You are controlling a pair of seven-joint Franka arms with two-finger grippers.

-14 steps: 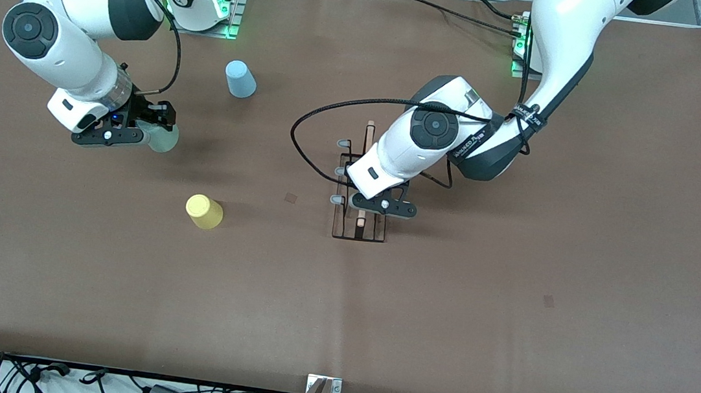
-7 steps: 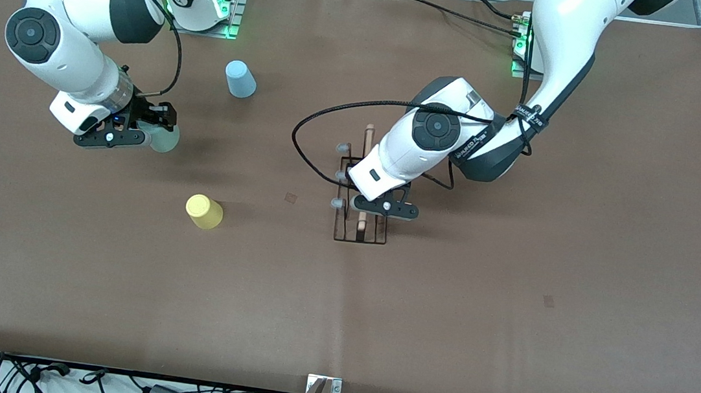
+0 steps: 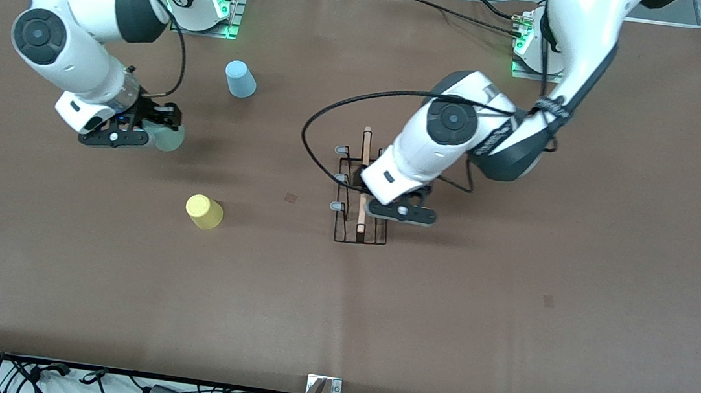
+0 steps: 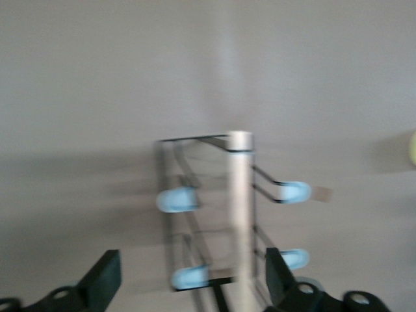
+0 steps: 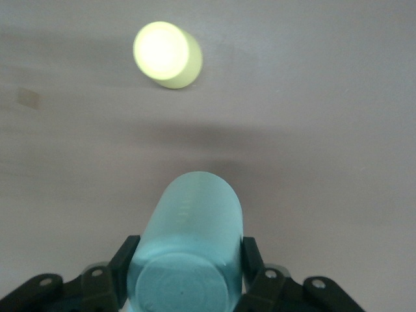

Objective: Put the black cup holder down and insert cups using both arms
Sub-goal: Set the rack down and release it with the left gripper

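Note:
The black cup holder [image 3: 362, 192] stands on the table's middle, with its wooden rod [image 3: 365, 159] on top and pale blue-tipped pegs at the sides. My left gripper [image 3: 399, 213] hangs open just over its side toward the left arm's end. In the left wrist view the rod [image 4: 239, 214] lies between the spread fingers [image 4: 104, 279], close to one of them. My right gripper [image 3: 136, 130] is shut on the pale green cup [image 3: 169, 137], which shows in the right wrist view [image 5: 188, 250] above the table. The yellow cup [image 3: 203, 212] and the light blue cup [image 3: 240, 79] stand upside down on the table.
A brown mat [image 3: 507, 317] covers the table. The yellow cup [image 5: 166, 53] shows in the right wrist view above the held green cup. A black cable [image 3: 326, 116] loops from the left arm over the mat beside the holder. Arm bases stand at the top edge.
My left gripper has shifted off the rod toward the left arm's end, and the arm has swung the same way. My right gripper has moved slightly toward the middle with the green cup.

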